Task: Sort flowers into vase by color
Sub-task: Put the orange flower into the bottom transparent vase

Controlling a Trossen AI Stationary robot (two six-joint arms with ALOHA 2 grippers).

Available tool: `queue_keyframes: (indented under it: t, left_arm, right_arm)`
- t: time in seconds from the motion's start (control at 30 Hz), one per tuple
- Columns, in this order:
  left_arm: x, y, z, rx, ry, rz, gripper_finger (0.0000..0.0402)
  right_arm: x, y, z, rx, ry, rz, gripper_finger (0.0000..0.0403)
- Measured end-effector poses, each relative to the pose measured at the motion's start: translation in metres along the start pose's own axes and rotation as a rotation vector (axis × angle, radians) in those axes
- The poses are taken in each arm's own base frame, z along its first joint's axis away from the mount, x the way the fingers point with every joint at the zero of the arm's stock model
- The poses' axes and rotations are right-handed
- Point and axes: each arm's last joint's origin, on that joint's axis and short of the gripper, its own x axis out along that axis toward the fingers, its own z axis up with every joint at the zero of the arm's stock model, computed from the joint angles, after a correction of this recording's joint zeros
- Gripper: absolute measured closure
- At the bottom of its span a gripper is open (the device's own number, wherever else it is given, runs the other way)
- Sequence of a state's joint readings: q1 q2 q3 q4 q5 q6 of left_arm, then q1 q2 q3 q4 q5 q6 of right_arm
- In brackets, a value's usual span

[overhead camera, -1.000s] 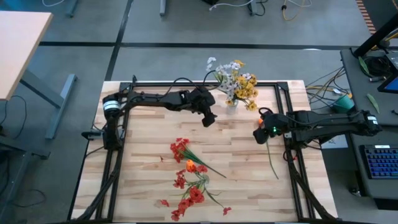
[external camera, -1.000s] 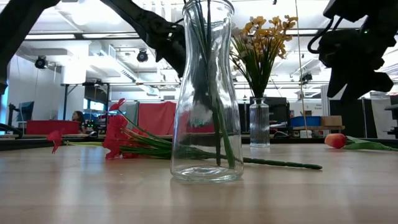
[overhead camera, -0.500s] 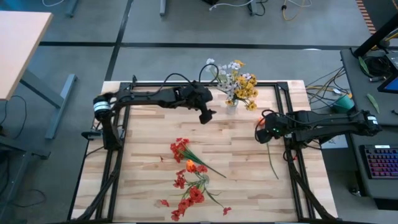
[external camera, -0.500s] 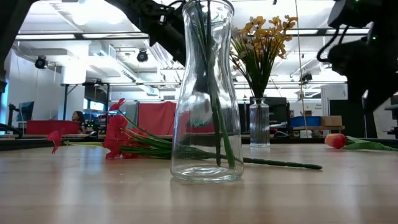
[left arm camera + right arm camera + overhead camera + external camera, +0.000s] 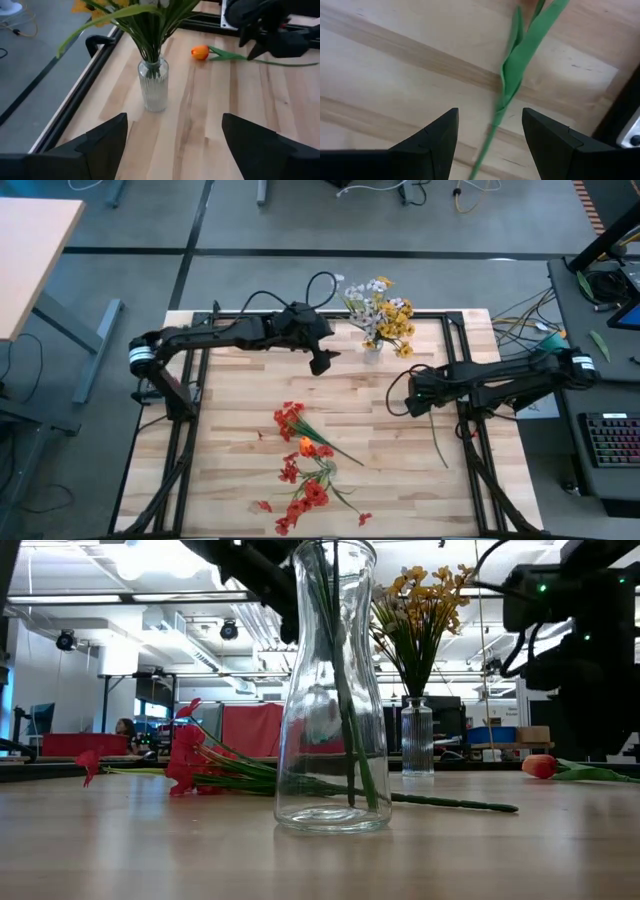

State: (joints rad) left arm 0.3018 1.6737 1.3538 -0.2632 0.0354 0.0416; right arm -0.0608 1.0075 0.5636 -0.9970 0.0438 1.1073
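An orange tulip point(image 5: 200, 52) lies on the table at the right, its green stem point(image 5: 512, 75) running toward the near edge point(image 5: 440, 442). My right gripper point(image 5: 490, 135) points down over that stem just behind the blossom, open, one finger on either side, touching nothing. My left gripper point(image 5: 172, 145) hangs open in the air point(image 5: 322, 363), short of the ribbed glass vase point(image 5: 152, 85) that holds yellow and white flowers point(image 5: 383, 315). Red flowers point(image 5: 300, 465) lie in a loose heap on the near middle of the table. A tall clear vase point(image 5: 335, 690) stands close to the low camera.
A dark frame rail point(image 5: 455, 370) runs along the table's right side, close to my right arm. The ribbed vase stands near the far edge. Bare wood point(image 5: 230, 410) lies between the red heap and the left rail.
My left gripper has risen and drawn back from the ribbed vase toward the table's left. My right gripper has tipped to point down and sunk toward the orange tulip's stem, shifting a little toward the table's right. No flower has moved.
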Motion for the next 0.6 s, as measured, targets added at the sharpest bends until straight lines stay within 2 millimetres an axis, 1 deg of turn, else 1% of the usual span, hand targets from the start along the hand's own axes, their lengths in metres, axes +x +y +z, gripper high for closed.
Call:
queue_keyframes:
  t: [0.07, 0.2, 0.27, 0.33, 0.43, 0.6]
  left_arm:
    - [-0.01, -0.003, -0.001, 0.005, -0.009, -0.006, 0.0098]
    - [-0.039, -0.01, -0.007, 0.002, -0.061, -0.017, 0.0105]
    - [-0.054, -0.014, -0.015, -0.015, -0.098, -0.027, 0.0109]
    - [-0.07, -0.018, -0.022, -0.027, -0.152, -0.038, 0.0112]
    - [-0.094, -0.027, -0.034, -0.048, -0.241, -0.051, 0.0114]
    - [-0.126, -0.046, -0.057, -0.06, -0.342, -0.043, 0.0114]
  right_arm:
    - [0.004, 0.001, 0.001, -0.015, 0.008, -0.029, 0.0193]
    - [0.012, 0.003, 0.002, -0.031, 0.009, -0.078, 0.0193]
    - [0.015, 0.003, 0.002, -0.032, 0.014, -0.102, 0.0196]
    - [0.018, 0.004, 0.003, -0.033, 0.019, -0.114, 0.0208]
    - [0.022, 0.008, 0.004, -0.032, 0.017, -0.109, 0.0244]
    - [0.03, 0.014, 0.007, -0.037, 0.022, -0.11, 0.0327]
